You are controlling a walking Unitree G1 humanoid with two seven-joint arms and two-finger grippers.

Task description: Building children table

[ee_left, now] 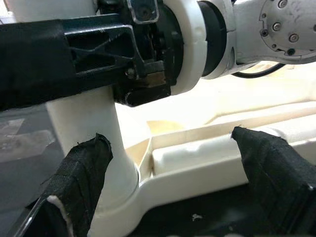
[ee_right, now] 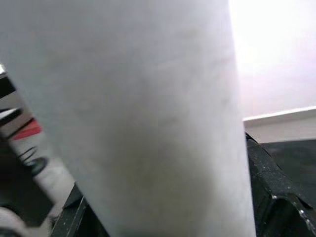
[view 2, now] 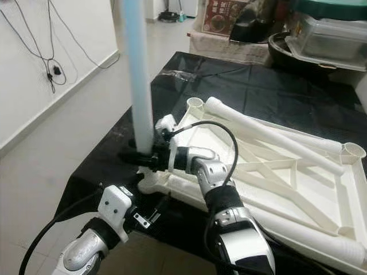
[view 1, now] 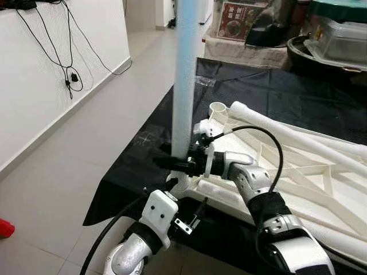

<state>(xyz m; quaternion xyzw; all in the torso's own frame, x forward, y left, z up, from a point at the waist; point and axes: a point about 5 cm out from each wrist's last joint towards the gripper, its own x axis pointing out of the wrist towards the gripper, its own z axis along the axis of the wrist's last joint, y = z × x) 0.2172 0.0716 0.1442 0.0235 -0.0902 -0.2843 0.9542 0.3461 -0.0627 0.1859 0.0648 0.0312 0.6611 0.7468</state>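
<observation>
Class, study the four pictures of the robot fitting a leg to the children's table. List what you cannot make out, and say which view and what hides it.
- Leg top: cut off by the upper edge of both eye views.
- Leg's seating in the corner socket: hidden by the right gripper in the eye views.
- Tabletop far corner: cut off at the right edge.
- Right wrist view: blurred, leg too close.
- Left gripper: open, touching nothing.

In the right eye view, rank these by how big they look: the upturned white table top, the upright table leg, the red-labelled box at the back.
1. Upturned white table top, spreading over the black cloth.
2. Upright table leg, gripped low by the right tool; nearer the camera, so it looks larger.
3. Red-labelled box, farthest away and partly cut off.
</observation>
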